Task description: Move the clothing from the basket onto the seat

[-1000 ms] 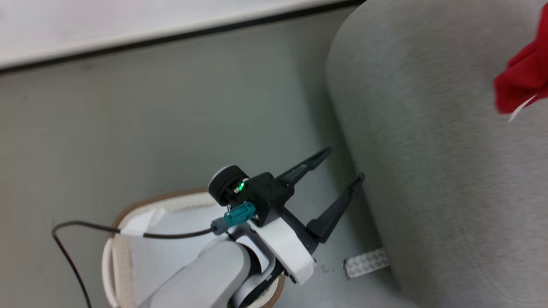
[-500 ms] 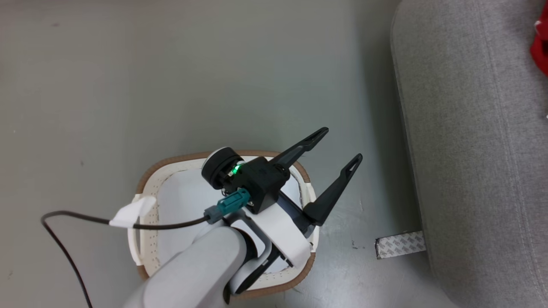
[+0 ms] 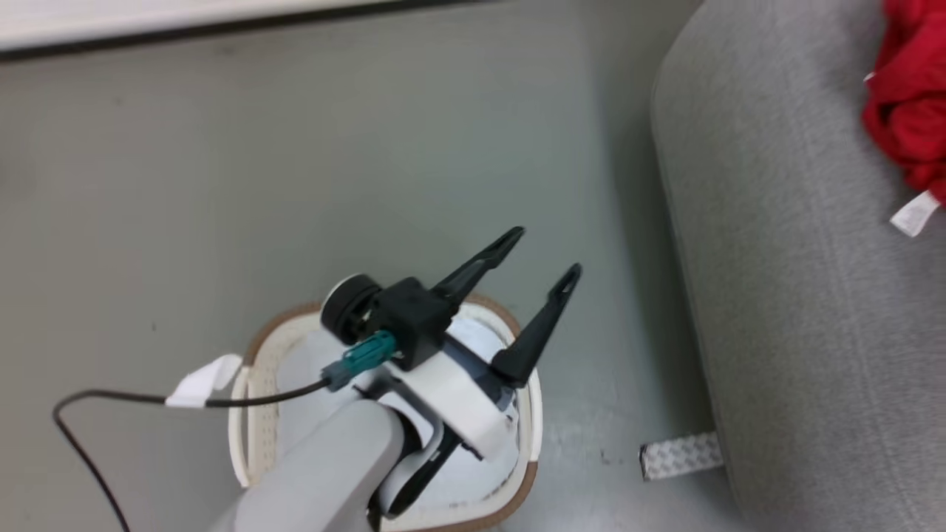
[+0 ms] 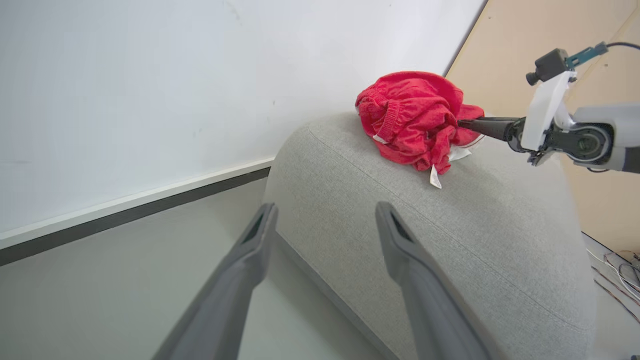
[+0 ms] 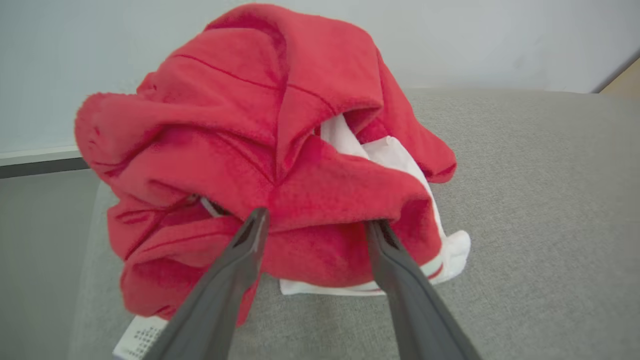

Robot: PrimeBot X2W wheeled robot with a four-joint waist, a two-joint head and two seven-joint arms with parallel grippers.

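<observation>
Up on the seat [image 3: 798, 295] [image 4: 425, 235] [image 5: 540, 200] the clothing [image 3: 909, 111] [image 4: 415, 120] [image 5: 260, 150] lay in a bunched red heap near the rounded end by the wall. A white cuff with red stripes and a small label [image 4: 434, 177] stuck out at its base. The right hand [image 5: 317, 220] [image 4: 462, 122] was at the heap with its fingers spread wide, tips touching the lower red folds and fabric bulging between them. The left hand [image 3: 545, 251] [image 4: 325, 207] hung above the basket [image 3: 533, 421] with its fingers wide apart and nothing between them, pointing toward the seat. The basket stood on the floor [image 3: 295, 185] beside the seat, not touching it. Pale material showed inside it; the left arm hid much of the interior, so I could not tell the full contents. A patterned tape strip [image 3: 680, 456] lay on the floor against the seat's base.
</observation>
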